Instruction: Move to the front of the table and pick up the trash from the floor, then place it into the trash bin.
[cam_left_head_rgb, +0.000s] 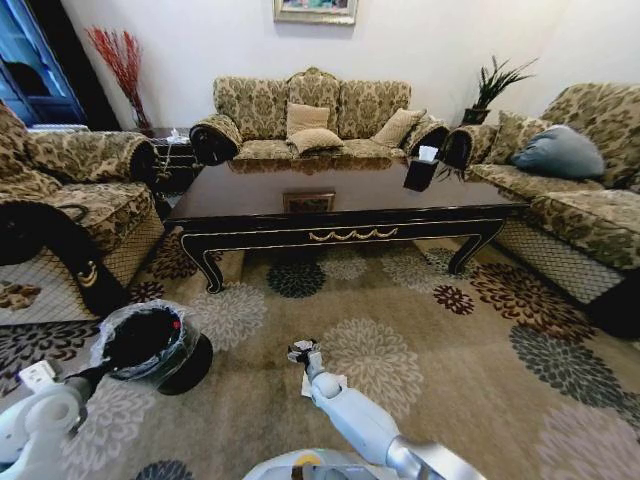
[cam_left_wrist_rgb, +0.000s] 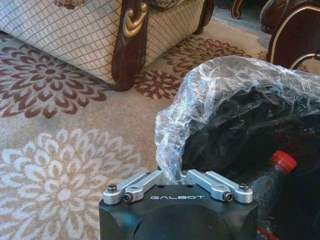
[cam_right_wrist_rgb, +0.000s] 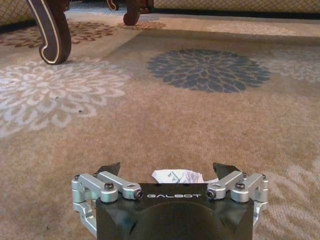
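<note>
Right gripper (cam_right_wrist_rgb: 170, 170), fingers apart, low over white napkin (cam_right_wrist_rgb: 178, 176) on carpet; left gripper (cam_left_wrist_rgb: 177, 175) clamped on trash bin (cam_left_wrist_rgb: 240, 125) liner.

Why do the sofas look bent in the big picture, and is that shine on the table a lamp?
Head view: a wide lens bows the sofas near the edges; the glossy table mirrors the pale wall, no lamp visible. Left wrist view: the trash bin liner catches bright glare beside the left claw. Right wrist view: the carpet is unevenly lit, the right claw open around white trash.
</note>
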